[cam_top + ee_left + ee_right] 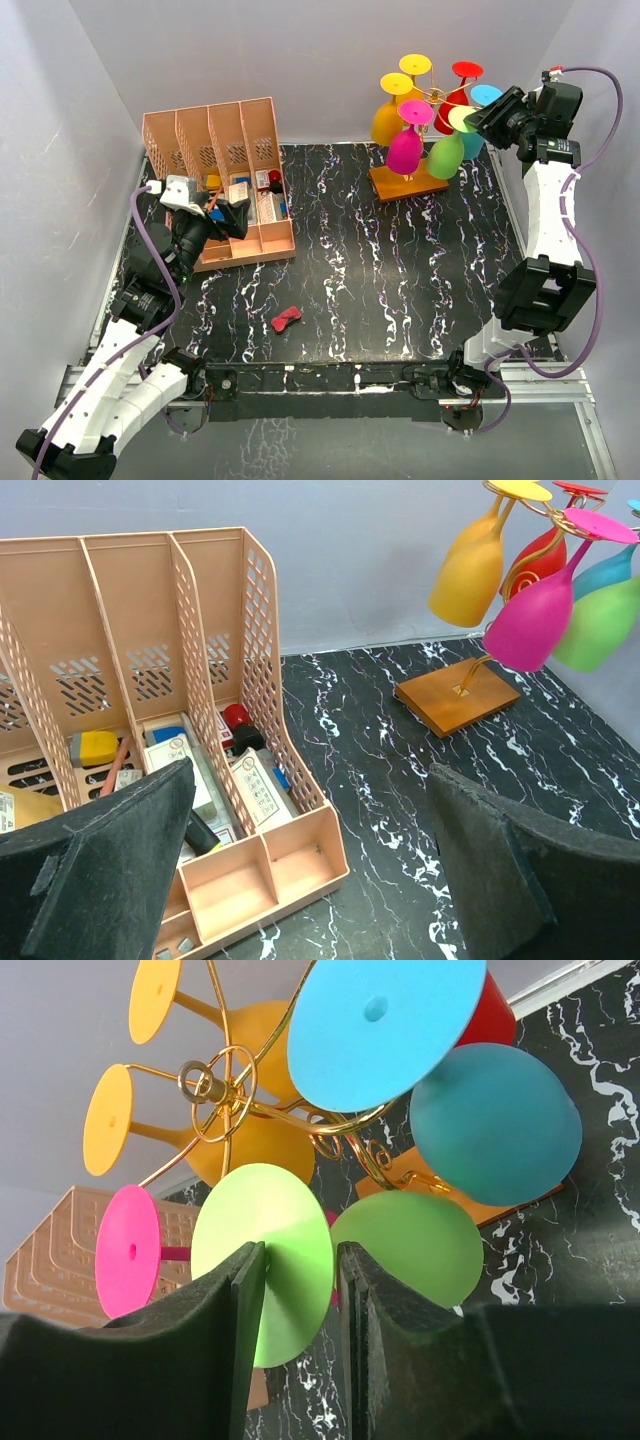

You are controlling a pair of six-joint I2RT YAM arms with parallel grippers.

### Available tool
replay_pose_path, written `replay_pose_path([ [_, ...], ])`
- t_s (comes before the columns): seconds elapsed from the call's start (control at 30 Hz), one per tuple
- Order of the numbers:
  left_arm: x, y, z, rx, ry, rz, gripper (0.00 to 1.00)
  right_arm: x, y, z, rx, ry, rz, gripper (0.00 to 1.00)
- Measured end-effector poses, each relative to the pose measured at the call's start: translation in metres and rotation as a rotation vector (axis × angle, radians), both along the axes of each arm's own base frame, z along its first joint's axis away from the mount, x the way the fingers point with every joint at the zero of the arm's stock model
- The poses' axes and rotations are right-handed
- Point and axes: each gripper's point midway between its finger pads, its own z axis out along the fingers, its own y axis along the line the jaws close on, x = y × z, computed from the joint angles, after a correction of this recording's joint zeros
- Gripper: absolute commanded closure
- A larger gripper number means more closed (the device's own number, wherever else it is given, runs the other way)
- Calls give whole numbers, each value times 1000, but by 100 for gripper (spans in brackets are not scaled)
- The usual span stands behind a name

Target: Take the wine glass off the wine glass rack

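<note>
Black tabletop [400, 280] with white marble veining sits between plain grey walls in the top view. At the back left, a pink file organiser [225, 180] of perforated plastic holds small mixed items in its bays. The left gripper [225, 215] hovers over its front end. A small red object [286, 319] lies alone nearer the front edge. At the back right stands the wine glass rack [408, 183], thin gold wire on a flat orange-brown wooden base. Frosted glasses hang bowl-down from its curled arms: yellow, orange, red, blue, magenta and the green wine glass [447, 153]. The right gripper [490, 115] is raised at that glass's foot, on the rack's right side.

From the left wrist, the left gripper's black, felt-like fingers [110, 860] stand wide apart with nothing between them. Past them, the organiser's bays hold a yellow-and-grey block [95, 748], white printed packets [258, 788] and a small red piece [236, 716]. The rack's base rests on the marble well beyond.

From the right wrist, the right gripper's fingers [190, 1360] have only a slim gap between them. The flat lime disc of the green glass's foot shows in and behind that gap. Whether the pads touch it I cannot tell. The glass hangs on the rack, its rounded bowl just beside a teal one [495, 1125].
</note>
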Motion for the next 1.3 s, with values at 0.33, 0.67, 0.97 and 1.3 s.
replay_pose_path([
  [0.33,-1,-2,0,0,0,-7,3,-1,-4,13,-50,-16,-19,82],
  [0.67,3,-4,-6,5,18,-7,3,-6,-6,24,-53,-10,-43,93],
  [0.97,5,-5,-8,8,27,-7,3,-5,14,37,213,3,-32,93],
  [1.3,6,-5,-10,8,33,-7,3,-17,18,41,369,16,-94,93],
])
